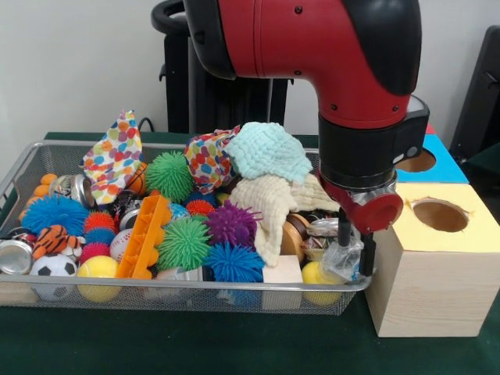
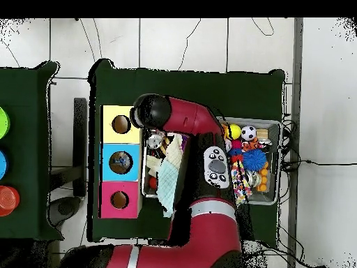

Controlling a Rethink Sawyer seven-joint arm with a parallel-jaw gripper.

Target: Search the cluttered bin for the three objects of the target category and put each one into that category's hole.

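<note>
A wire mesh bin (image 1: 16,176) is packed with clutter: a teal washcloth (image 1: 269,148), a cream cloth (image 1: 269,199), polka-dot cloths (image 1: 117,156), green (image 1: 185,244), purple (image 1: 232,224) and blue (image 1: 234,263) spiky balls, a can (image 1: 14,256), a soccer ball (image 1: 53,269) and a wooden block (image 1: 281,273). My gripper (image 1: 355,250) hangs low at the bin's right end, beside crinkled clear plastic (image 1: 341,259). A yellow-topped wooden box (image 1: 426,297) with a round hole (image 1: 441,215) stands just right of it. From above, the arm (image 2: 181,118) hides the gripper.
Behind the yellow box sit a blue-topped box (image 1: 445,164) and a pink one; overhead they show as yellow (image 2: 120,112), blue (image 2: 108,162) and pink (image 2: 107,199). An orange toy block (image 1: 144,238) and a yellow ball (image 1: 98,273) lie near the bin's front. Coloured discs (image 2: 5,199) sit on a side table.
</note>
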